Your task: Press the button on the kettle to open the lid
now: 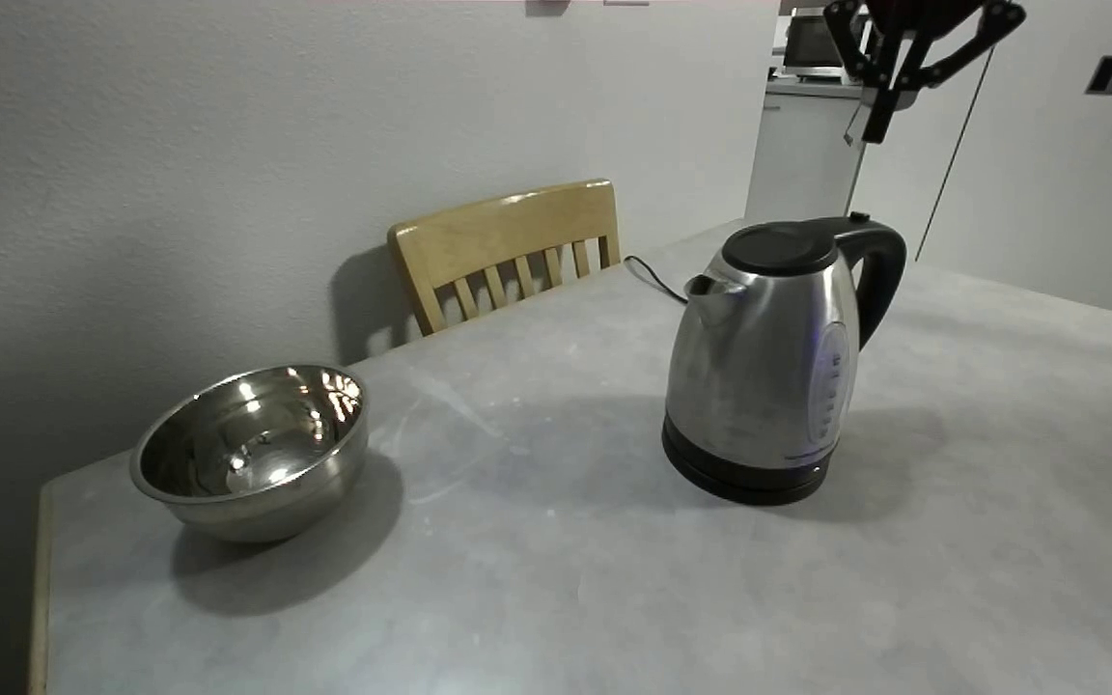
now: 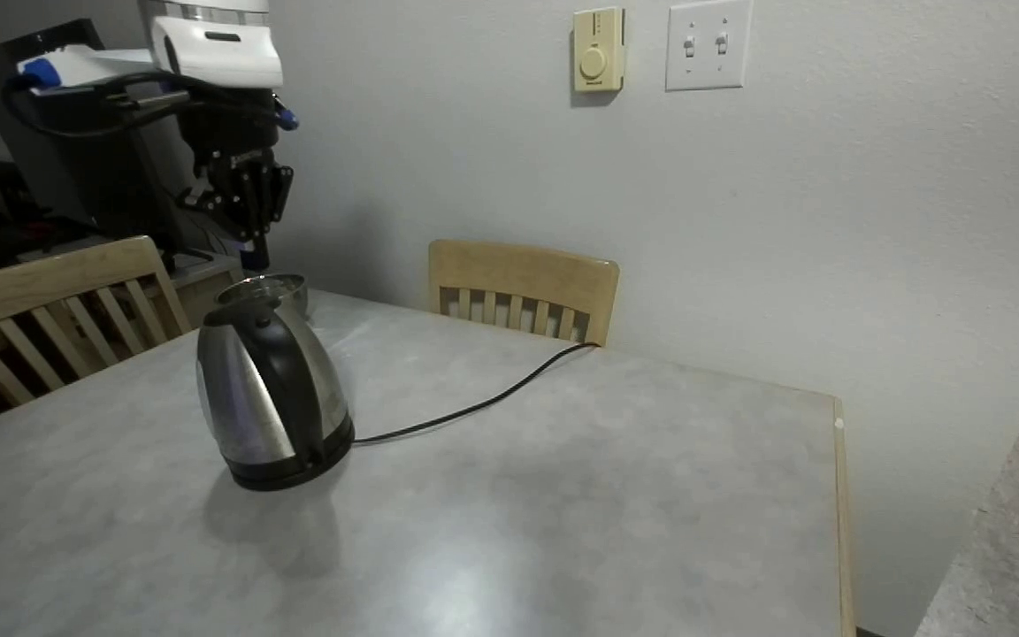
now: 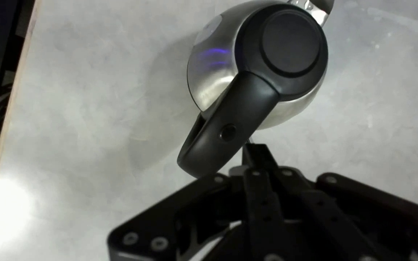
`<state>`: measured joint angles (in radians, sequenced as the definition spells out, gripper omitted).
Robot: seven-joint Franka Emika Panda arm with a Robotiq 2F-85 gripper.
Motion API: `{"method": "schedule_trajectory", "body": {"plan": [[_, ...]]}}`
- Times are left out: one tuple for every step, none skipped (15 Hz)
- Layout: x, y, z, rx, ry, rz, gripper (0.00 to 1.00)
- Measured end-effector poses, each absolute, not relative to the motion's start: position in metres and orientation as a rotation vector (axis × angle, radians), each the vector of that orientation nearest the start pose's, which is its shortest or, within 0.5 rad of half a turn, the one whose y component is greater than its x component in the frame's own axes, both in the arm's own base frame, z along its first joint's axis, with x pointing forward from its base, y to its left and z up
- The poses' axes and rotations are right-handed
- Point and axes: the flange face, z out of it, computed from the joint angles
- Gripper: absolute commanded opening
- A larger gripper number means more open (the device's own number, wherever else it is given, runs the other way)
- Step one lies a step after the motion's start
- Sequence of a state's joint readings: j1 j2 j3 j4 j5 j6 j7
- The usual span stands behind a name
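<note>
The steel kettle (image 1: 754, 376) stands upright on the table in both exterior views (image 2: 240, 398) and in the wrist view (image 3: 209, 83). Its round black lid (image 1: 778, 248) is closed and lies flat; it also shows in the wrist view (image 3: 291, 41). The small black button (image 1: 860, 217) sits on top of the handle, seen also in an exterior view (image 2: 264, 320) and the wrist view (image 3: 228, 132). My gripper (image 1: 880, 116) is shut with its fingertips together, pointing down above the handle, apart from the kettle. In the wrist view its tips (image 3: 256, 156) appear just beside the handle.
A round steel bowl (image 1: 252, 454) stands on the grey table (image 1: 537, 579), on the spout side. A black cord (image 2: 483, 402) runs from the kettle base to the table edge. Wooden chairs (image 2: 523, 274) stand at the edges, with a wall behind.
</note>
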<state>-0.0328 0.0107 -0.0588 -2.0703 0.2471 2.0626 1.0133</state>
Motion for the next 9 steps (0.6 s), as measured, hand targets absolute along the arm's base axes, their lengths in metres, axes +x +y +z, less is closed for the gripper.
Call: {"method": "schedule_trajectory", "body": {"plan": [[0.547,-0.037,0.423,-2.398,1.729,0.180,0.00],[0.548,-0.036,0.421,-2.381,1.759,0.192,0.00],[0.548,-0.035,0.419,-2.365,1.786,0.202,0.00],[0.549,-0.034,0.417,-2.353,1.808,0.212,0.00],[0.550,-0.034,0.414,-2.343,1.828,0.223,0.00],[0.551,-0.033,0.412,-2.334,1.845,0.235,0.00],[0.553,-0.033,0.410,-2.327,1.859,0.243,0.00],[0.555,-0.034,0.408,-2.319,1.874,0.251,0.00],[0.556,-0.034,0.406,-2.312,1.886,0.258,0.00]]}}
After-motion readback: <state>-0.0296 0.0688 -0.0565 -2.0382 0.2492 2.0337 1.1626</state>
